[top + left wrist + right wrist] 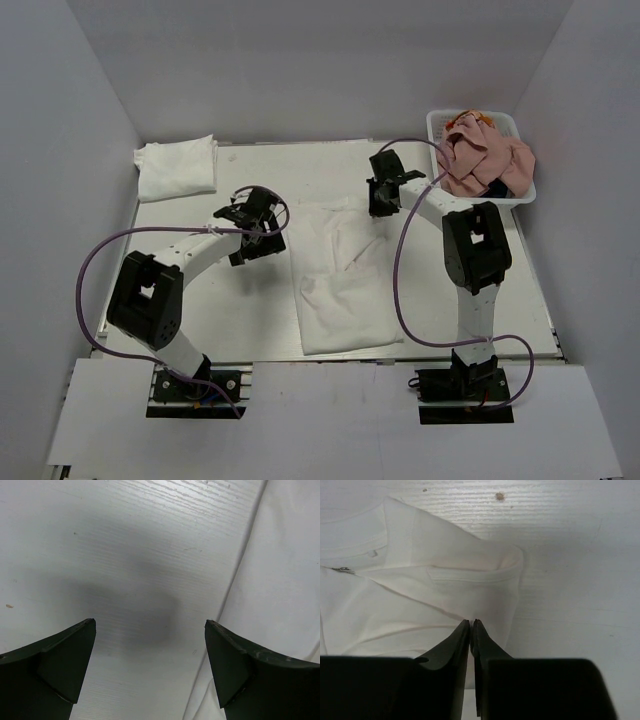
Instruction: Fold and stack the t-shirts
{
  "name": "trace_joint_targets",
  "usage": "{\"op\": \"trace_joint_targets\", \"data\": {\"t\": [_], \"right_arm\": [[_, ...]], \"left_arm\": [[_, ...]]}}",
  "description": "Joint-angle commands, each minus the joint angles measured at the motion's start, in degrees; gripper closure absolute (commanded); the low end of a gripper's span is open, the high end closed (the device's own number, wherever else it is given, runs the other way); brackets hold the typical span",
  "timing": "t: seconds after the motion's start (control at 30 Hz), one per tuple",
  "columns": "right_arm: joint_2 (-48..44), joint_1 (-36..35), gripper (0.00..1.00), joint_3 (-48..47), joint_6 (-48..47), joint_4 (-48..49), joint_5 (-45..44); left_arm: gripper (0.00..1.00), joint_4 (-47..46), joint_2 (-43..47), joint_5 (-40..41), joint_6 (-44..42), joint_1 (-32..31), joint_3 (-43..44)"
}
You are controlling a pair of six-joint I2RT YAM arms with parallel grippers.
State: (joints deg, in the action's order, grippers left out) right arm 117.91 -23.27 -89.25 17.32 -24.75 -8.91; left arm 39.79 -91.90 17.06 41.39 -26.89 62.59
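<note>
A plain white t-shirt [340, 280] lies partly folded on the middle of the table, collar end at the far side. My right gripper [382, 205] is at its far right corner. In the right wrist view the fingers [471, 621] are pressed together on a pinch of the white t-shirt [420, 595], with creases running to the tips. My left gripper [260, 243] is open and empty, low over the bare table just left of the shirt's left edge [280, 580]; its jaws [150, 622] stand wide apart. A folded white shirt [177, 167] lies at the far left.
A white mesh basket [437, 120] at the far right holds a crumpled pink shirt [485, 160] with a bit of navy cloth [498, 188] beneath it. White walls enclose the table on three sides. Purple cables loop beside both arms.
</note>
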Motion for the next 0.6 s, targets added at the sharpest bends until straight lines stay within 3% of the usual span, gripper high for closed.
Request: {"op": "trace_joint_targets", "data": {"t": [0.0,0.03,0.37,0.57], "right_arm": [[-1.8,-0.3,0.9,2.0,0.7,2.3,1.0],[-2.9,-0.5,1.0,2.8,0.5,2.9,2.3],[-12.2,-2.1,1.0,7.1,0.9,14.8,15.1],[-9.9,-3.0,1.0,5.8,3.4,16.3,17.3]], "left_arm": [[0.01,-0.8,2.8,-1.7,-0.2,0.6,-1.1],[0.01,-0.8,2.8,-2.3,-0.2,0.6,-1.1],[0.01,-3.8,4.5,-6.0,0.4,1.1,-4.3],[0.01,-4.3,5.8,-6.5,0.4,1.1,-6.0]]}}
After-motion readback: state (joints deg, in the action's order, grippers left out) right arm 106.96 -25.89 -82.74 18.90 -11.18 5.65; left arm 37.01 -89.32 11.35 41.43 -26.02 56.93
